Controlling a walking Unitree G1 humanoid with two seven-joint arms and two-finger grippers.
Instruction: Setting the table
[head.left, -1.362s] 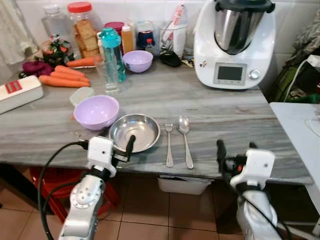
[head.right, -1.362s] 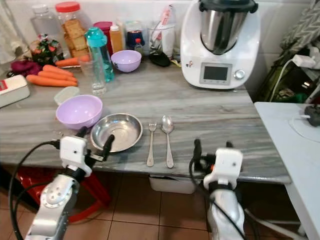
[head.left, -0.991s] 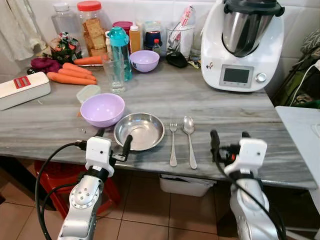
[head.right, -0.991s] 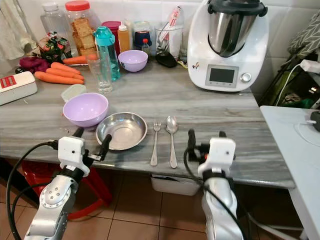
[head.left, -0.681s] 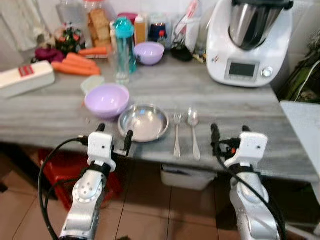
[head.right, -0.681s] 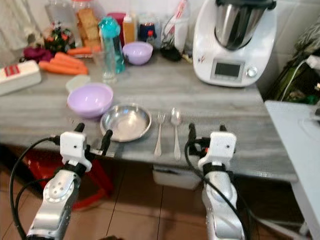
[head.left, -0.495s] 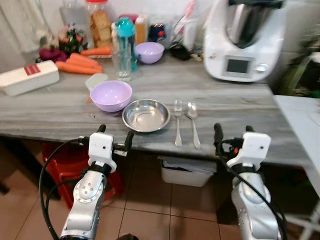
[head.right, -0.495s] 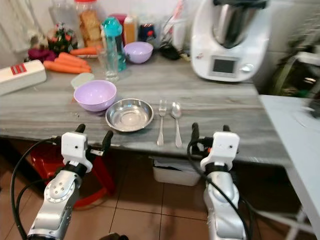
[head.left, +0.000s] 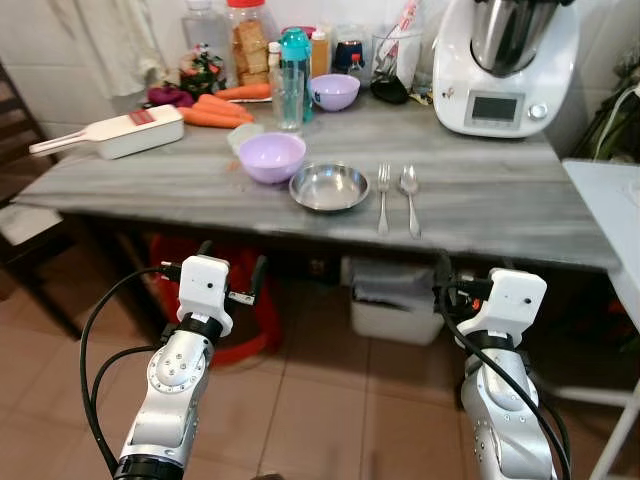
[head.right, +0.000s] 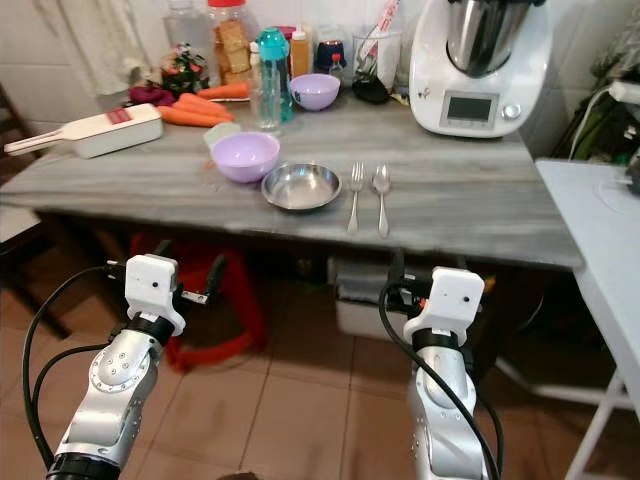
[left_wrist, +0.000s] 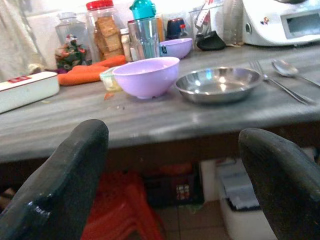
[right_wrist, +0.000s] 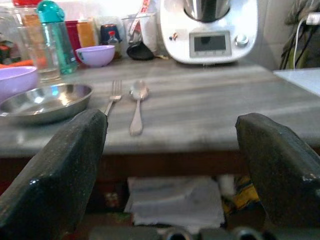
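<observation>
Left eye view puts the grey marble-patterned table (head.left: 480, 205) across the upper half of the frame, with the place setting near its middle: a lilac plastic bowl (head.left: 271, 157), just right of it and nearly touching a shallow round stainless-steel dish (head.left: 329, 187), then a steel fork (head.left: 383, 197) and a steel spoon (head.left: 409, 196) lying side by side, close but apart. Fork and spoon run with their long axes up and down the frame, tines and bowl end toward the wall at the top, handles toward the near table edge.

The left gripper (head.left: 231, 274) hangs in the lower left below the table edge, its two black fingers spread wide and holding nothing; the left wrist view shows the fingers (left_wrist: 55, 187) parted with bowl and dish between them in the distance. The right gripper (head.left: 472, 281) sits in the lower right, also below the edge, fingers wide apart and empty, as the right wrist view shows with its fingertips (right_wrist: 55, 170) on either side of the fork and spoon.

Behind the setting, along the top of the frame, stand a teal-capped clear bottle (head.left: 294, 62), a second small lilac bowl (head.left: 335, 91), orange carrots (head.left: 222, 108), a white rectangular box (head.left: 132, 131) and a white kitchen machine with a steel jug (head.left: 503, 62), its top cut off by the frame. The jars at the wall are a clear one and a red-lidded one of crackers.

Compared with the frames from a second ago, the whole scene sits higher and smaller, so the camera has drawn back; both grippers, earlier level with the table edge, are now below it over the tiled floor (head.left: 320, 400)
</observation>
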